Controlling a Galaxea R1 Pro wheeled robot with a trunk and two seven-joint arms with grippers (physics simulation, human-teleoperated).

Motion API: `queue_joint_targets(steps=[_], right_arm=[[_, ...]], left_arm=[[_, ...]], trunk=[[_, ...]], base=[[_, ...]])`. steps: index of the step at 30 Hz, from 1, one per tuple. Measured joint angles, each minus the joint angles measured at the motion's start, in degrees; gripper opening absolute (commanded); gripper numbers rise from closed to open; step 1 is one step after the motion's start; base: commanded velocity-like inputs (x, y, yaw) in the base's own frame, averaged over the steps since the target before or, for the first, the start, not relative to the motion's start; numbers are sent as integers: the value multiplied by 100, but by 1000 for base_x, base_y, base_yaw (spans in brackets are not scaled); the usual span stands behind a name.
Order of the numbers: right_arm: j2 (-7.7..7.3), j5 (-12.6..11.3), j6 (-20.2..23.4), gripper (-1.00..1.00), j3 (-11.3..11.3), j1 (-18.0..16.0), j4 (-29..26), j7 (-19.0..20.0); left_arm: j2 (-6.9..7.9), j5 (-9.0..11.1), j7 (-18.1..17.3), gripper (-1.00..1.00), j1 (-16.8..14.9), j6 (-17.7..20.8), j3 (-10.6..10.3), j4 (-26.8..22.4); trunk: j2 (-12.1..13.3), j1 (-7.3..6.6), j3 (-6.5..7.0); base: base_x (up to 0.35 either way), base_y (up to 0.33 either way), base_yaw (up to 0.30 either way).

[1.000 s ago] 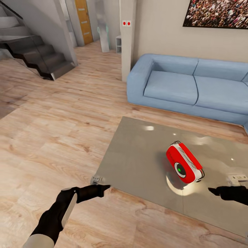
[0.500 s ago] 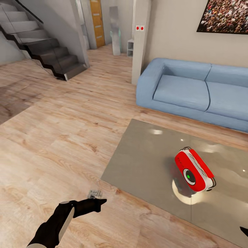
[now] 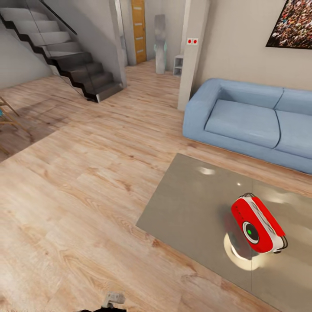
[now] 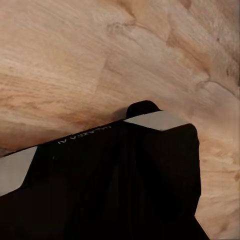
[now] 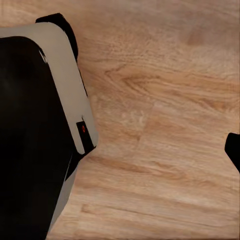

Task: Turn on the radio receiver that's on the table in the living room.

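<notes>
Radio receiver (image 3: 258,230) leans tipped on the table (image 3: 186,208) near the sofa (image 3: 247,121), dial facing me, easy to press. I cannot tell how my jaws stand.

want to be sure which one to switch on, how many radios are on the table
1. The red radio rests tilted on the grey table, near its front right part in the head view. The table runs past the picture's right edge, so more could be hidden there.
</notes>
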Motion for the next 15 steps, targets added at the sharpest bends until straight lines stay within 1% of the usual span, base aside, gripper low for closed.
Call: queue_joint_targets(steps=[1,2,4,5,6,7,8,9,10,11,13,14,15], right_arm=[[1,34,-14,100,-8,116,278,-246],[1,50,-20,100,-9,168,409,-378],[7,183,-29,100,-11,307,855,-908],[6,232,-30,100,-13,330,967,-1049],[8,341,-32,100,-12,373,1186,-1319],[9,402,-32,100,-12,398,1306,-1463],[7,527,-33,100,-11,450,1547,-1759],[6,591,-33,100,-11,477,1678,-1923],[5,718,-34,100,-11,527,1928,-2238],[4,778,-32,100,-11,546,2058,-2399],[4,1005,-23,100,-10,600,2505,-2945],[5,1056,-20,100,-10,610,2601,-3062],[14,1185,-10,100,-5,628,2814,-3329]], left_arm=[[-6,-4,115,-100,1,-44,-4,164],[-8,-3,167,-100,0,-65,-1,248],[-13,-4,321,-100,0,-148,-5,542],[-14,-1,354,-100,0,-168,-1,612],[-14,2,415,-100,0,-199,-5,735],[-15,7,447,-100,0,-210,0,793],[-20,16,509,-100,2,-224,-2,875],[-25,22,543,-100,4,-229,1,906],[-33,27,620,-100,22,-235,-2,948],[-37,30,665,-100,42,-237,0,964],[-48,28,868,-100,167,-243,-7,1001],[-51,28,922,-100,197,-243,-1,1005],[-64,29,1069,-100,267,-245,-7,1015]], trunk=[[0,0,8],[0,0,16],[0,0,33],[0,0,41],[0,0,49],[0,0,57],[0,0,65],[0,0,74],[0,0,82],[0,0,90],[0,0,106],[0,0,114],[0,0,122]], base=[[0,0,185],[0,0,182],[0,0,174],[0,0,164],[0,0,161],[0,0,156],[0,0,153],[0,0,148],[0,0,146],[0,0,144],[0,0,141],[0,0,140],[0,0,139]])
